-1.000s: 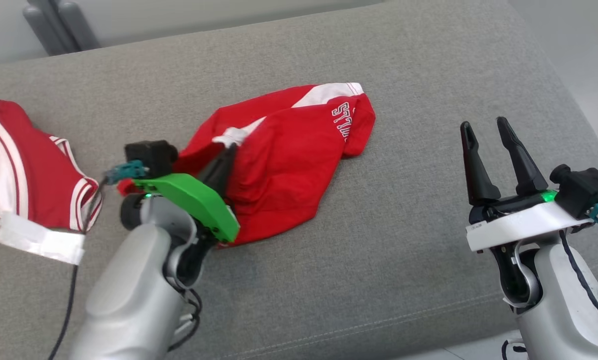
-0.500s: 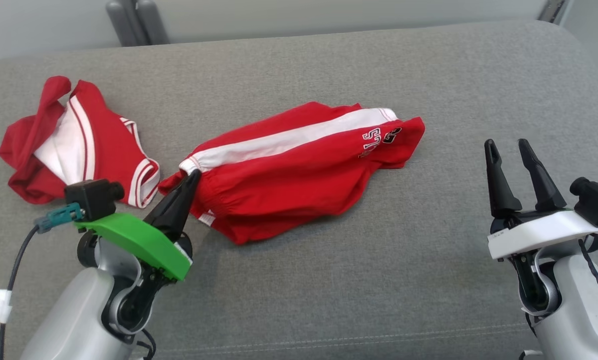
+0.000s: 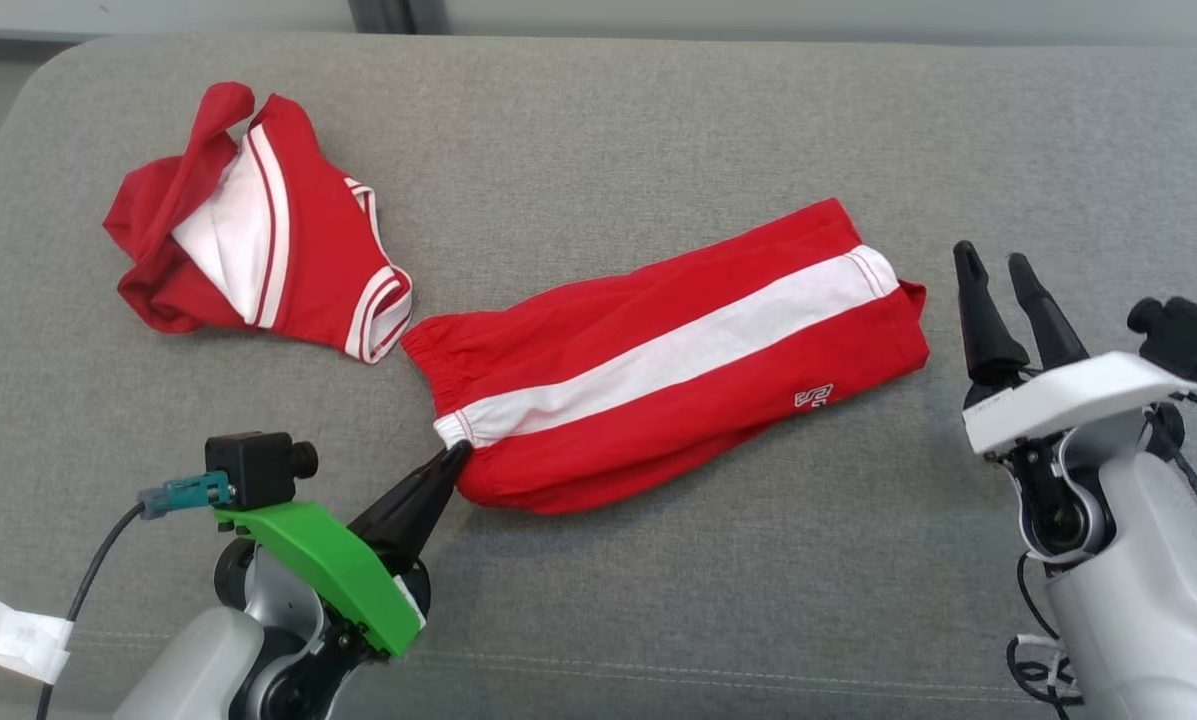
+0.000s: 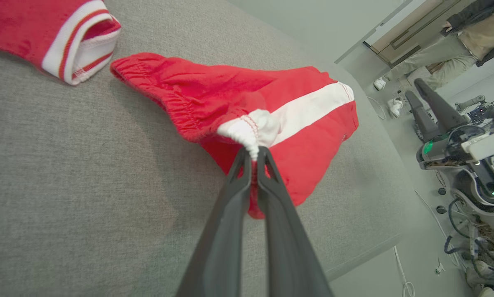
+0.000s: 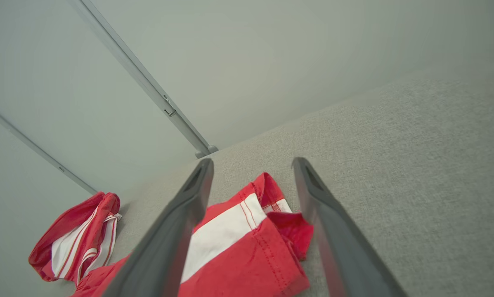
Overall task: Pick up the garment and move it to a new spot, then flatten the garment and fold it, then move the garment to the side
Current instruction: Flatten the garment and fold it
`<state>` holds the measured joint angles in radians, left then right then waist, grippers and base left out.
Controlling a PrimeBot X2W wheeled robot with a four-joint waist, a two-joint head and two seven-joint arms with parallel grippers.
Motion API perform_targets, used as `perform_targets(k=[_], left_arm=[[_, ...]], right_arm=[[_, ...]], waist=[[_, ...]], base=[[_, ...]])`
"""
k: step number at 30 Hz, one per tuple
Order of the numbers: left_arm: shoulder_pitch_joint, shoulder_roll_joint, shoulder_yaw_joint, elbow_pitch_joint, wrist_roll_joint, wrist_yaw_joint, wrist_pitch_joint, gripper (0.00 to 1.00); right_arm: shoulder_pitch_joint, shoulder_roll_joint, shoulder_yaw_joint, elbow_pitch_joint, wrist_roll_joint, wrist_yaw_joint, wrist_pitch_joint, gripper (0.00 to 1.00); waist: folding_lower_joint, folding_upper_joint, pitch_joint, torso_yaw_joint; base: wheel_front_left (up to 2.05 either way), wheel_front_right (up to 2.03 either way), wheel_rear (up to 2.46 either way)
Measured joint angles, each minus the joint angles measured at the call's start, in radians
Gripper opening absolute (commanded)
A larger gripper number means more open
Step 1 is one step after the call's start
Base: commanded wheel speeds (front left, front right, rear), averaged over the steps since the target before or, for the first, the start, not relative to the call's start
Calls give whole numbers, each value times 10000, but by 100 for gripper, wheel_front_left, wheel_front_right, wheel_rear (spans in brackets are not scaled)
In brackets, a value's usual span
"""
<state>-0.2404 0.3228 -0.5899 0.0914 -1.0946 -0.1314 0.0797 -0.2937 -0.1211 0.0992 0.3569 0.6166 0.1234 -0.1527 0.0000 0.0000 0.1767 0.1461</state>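
Note:
The garment [image 3: 658, 370] is a pair of red shorts with a white side stripe, stretched out across the grey sofa seat [image 3: 778, 120]. My left gripper [image 3: 455, 458] is shut on the white waistband corner at its near-left end; the left wrist view shows the garment [image 4: 280, 107] pinched between the fingertips [image 4: 243, 161]. My right gripper [image 3: 995, 262] stands open and empty just right of the garment's leg hem. Between its fingers [image 5: 189, 206] the right wrist view shows the garment's hem end [image 5: 247, 243] lying on the seat.
A second red and white piece of clothing [image 3: 258, 230] lies crumpled at the seat's far left, close to the waistband. The seat's front edge [image 3: 758, 690] runs just before both arms. A person's legs [image 4: 436, 49] stand in the room beyond the sofa's end.
My left gripper, still shut on the waistband, has dragged the garment out from a bunched heap into a long stretched shape. The head camera has turned, shifting the whole picture. The right gripper stays open.

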Motion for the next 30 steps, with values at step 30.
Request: perform_targets(k=[30], left_arm=[[0,518,-265,-410,-324,0,-454,0]], right_arm=[[-1210,-318,1866,2472,-734,0,1532,100]], waist=[[0,0,403,738]], base=[[0,0,0]])
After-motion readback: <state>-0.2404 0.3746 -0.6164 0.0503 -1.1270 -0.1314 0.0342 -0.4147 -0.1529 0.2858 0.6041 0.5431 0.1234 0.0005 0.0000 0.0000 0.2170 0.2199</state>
